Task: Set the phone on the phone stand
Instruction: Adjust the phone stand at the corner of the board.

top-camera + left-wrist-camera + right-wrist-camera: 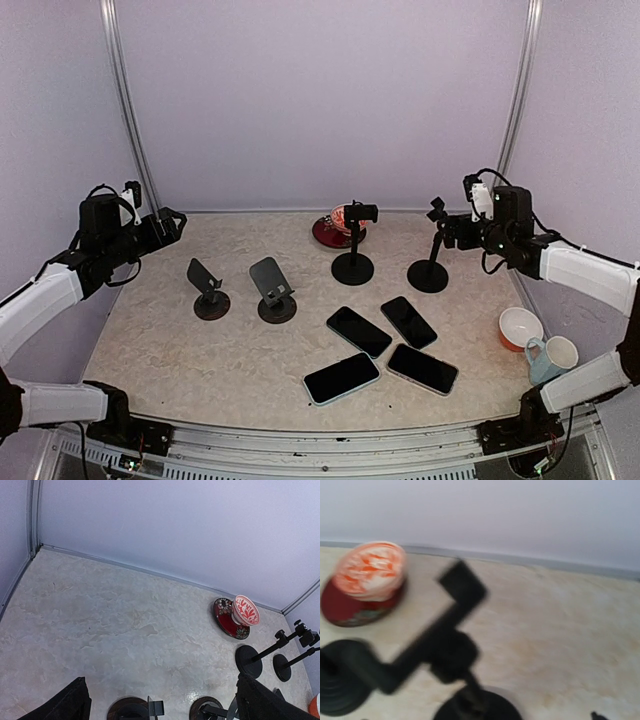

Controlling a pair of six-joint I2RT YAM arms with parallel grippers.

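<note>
No phone was on a stand yet: all four phones (359,331) lay flat on the surface (150,340), in a loose cluster in front of the stands and well apart from both arms. The left hand (168,222) hung above the far-left corner, and its fingers (67,702) were spread wide and held nothing, probably a resting pose that kept the work area unobstructed. The right hand (447,228) hovered just beside the head of the right clamp stand (429,262). Its wrist view was blurred and showed that stand close up, with the red plate and patterned bowl behind, but the hand was open. The two tilted plate stands (272,290) faced the phones, and either looked like an easy rest for one.
</note>
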